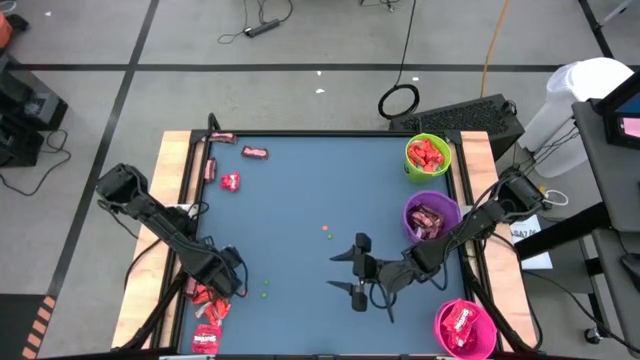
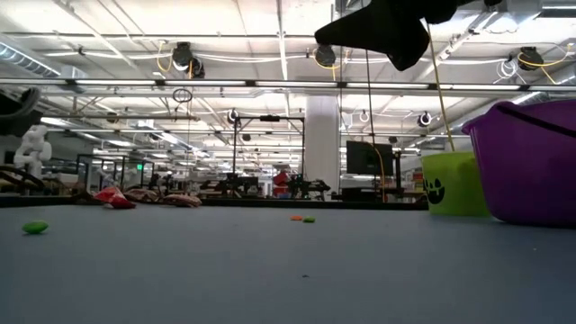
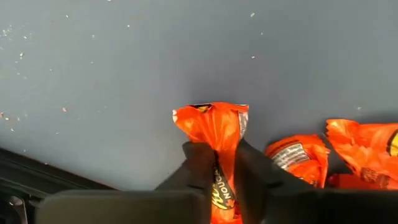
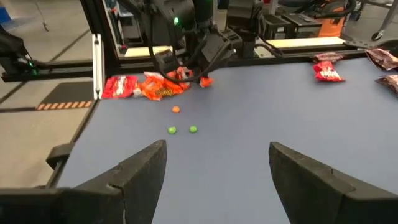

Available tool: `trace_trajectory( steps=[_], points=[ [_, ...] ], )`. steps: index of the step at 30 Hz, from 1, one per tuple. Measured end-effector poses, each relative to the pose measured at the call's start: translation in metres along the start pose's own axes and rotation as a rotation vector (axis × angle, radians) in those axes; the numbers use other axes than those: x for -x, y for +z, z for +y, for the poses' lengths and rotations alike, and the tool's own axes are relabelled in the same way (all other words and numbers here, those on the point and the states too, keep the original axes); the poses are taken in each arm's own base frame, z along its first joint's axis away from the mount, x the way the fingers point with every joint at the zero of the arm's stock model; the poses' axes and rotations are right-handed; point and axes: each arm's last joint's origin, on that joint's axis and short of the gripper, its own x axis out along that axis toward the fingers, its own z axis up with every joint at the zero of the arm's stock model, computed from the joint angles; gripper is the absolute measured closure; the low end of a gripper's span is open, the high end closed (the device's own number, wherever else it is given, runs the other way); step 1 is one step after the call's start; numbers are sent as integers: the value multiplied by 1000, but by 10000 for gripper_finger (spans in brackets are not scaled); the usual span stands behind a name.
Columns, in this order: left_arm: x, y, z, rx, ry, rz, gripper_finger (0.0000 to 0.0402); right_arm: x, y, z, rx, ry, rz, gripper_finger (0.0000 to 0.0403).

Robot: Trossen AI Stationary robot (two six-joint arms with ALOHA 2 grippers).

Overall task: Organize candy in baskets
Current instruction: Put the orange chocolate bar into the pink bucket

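My left gripper stands at the table's near left corner, pointing down, shut on one orange-red candy. More wrapped candy lies beside it in a small pile. Several dark red candies lie flat at the far left. The green basket, purple basket and pink basket stand along the right edge, each with candy inside. My right gripper hovers open over the middle of the table, with nothing between its fingers. My left gripper pinches the candy's wrapper between its two fingers, partway along its length. The fingers come from above, pointing down. The wrapper's crimped far end sticks out beyond the fingertips, just over the table top.
Tiny loose round dots lie on the blue mat: orange ones near the middle and green ones closer to the left arm. A wooden rim borders the table. The mat's centre holds only these dots.
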Motion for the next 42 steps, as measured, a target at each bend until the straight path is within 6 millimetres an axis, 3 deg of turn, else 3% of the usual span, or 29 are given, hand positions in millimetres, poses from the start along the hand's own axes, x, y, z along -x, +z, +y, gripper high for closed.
trace_trajectory(
  steps=[4, 9, 18, 28, 35, 42],
  points=[
    [2, 1, -2, -26, -3, -5, 386, 0, 0, 0, 3, -1, 5, 133],
    [20, 8, -14, -95, -18, -139, 381, 0, 0, 0, -10, 0, -4, 133],
    [73, 31, -50, -298, -59, -682, 378, 0, 0, 0, 16, 0, -3, 133],
    [112, 54, -84, -543, -224, -1168, 377, -12, -12, 4, 23, 5, -17, 133],
    [115, 77, -94, -608, -193, -1335, 377, -27, -21, 10, 50, 31, -139, 133],
    [119, 93, -94, -587, -187, -1424, 377, -34, -29, 11, 56, 34, -148, 133]
  ],
)
